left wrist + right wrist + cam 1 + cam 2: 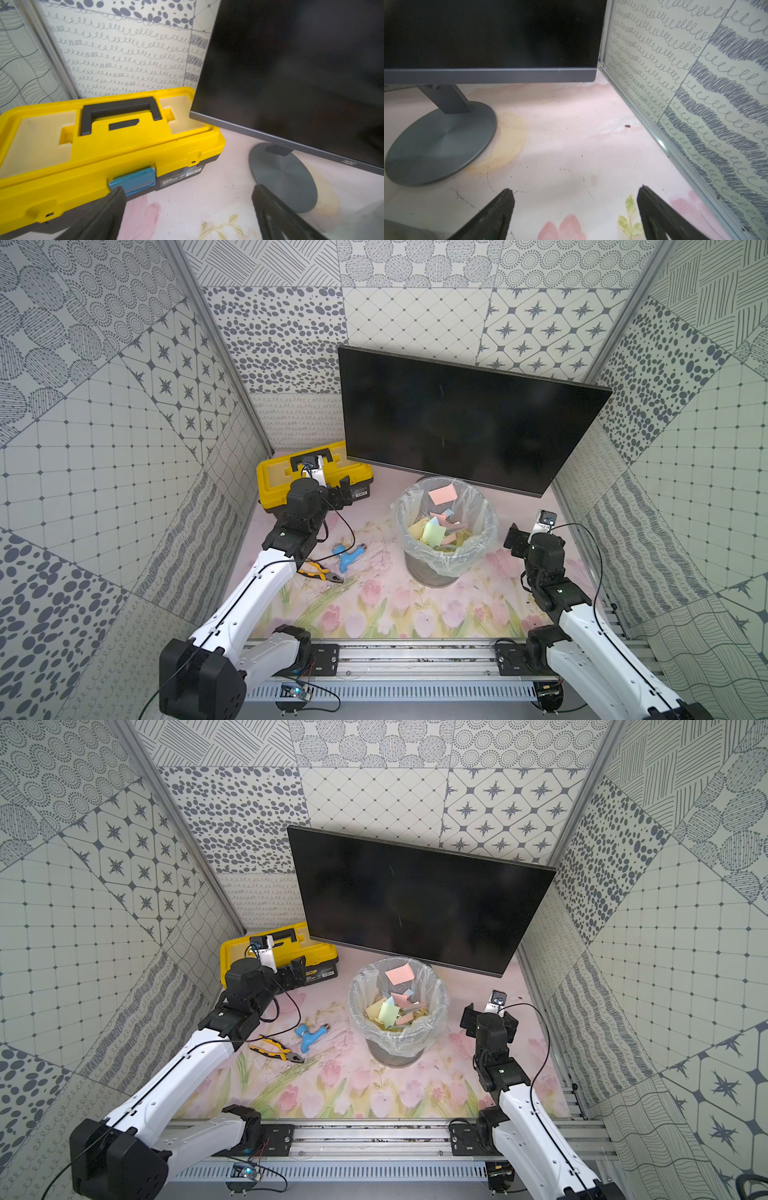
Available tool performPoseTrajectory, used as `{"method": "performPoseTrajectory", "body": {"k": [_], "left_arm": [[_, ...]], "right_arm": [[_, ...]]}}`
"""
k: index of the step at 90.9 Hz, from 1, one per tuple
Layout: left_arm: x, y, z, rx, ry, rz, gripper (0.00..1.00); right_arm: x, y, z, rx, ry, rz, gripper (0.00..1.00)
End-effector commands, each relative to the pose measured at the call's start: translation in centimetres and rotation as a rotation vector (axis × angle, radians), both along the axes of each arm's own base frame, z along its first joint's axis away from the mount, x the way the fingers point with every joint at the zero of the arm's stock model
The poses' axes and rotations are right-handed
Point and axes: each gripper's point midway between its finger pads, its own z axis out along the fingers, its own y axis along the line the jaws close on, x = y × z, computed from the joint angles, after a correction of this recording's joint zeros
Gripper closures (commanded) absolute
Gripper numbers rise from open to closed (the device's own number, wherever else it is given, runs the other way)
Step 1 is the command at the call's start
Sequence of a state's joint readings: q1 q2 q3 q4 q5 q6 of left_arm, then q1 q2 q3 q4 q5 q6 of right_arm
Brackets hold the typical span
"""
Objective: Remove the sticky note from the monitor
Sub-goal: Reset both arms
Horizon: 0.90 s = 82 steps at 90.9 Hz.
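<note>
Oddly, the monitor (469, 414), on its round base (440, 143) at the far edge of the surface (374, 605) toward the right corner, shows a bare black face in both top views, with no note visible on it; any note would likely be light, limp paper on weak glue, best pinched at a free corner and peeled. Patterned walls (104, 427) close three sides, a toolbox (274, 477) fills the far left corner, and a bin (430, 574) in front of the monitor holds loose slips (434, 531). Both the left gripper (188, 189) and right gripper (575, 188) gape wide, empty.
</note>
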<state>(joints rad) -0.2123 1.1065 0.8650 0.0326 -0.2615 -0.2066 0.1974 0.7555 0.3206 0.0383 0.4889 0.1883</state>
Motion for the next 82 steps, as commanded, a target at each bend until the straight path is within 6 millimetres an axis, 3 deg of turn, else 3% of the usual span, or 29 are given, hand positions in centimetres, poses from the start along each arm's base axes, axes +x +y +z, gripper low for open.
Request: {"method": "performPoseTrajectory", "body": {"k": [1,20,41,64,82], "left_arm": [[-0.2,2.9,-1.5,-0.042,-0.030,0.143,0.00],[-1.6,3.7,-4.1,-0.022,-0.022,0.168,0.01],[-2.7,5.6,-6.5,-0.031,0.027,0.220,0.01],[-3.4,8.4,-9.2,-0.022,0.122,0.292,0.01],[-3.8,9.4,-10.1,-0.010,0.145,0.314,0.01]], "right_arm": [[1.8,0.0,2.5,0.024,-0.175,0.013,0.03],[3.8,-0.4,0.2,0.019,-0.159,0.037,0.03],[5.7,0.1,-0.7,-0.005,-0.184,0.096,0.03],[8.5,2.9,-2.0,-0.030,-0.169,0.269,0.03],[10.1,4.4,-4.7,-0.027,-0.123,0.356,0.03]]}}
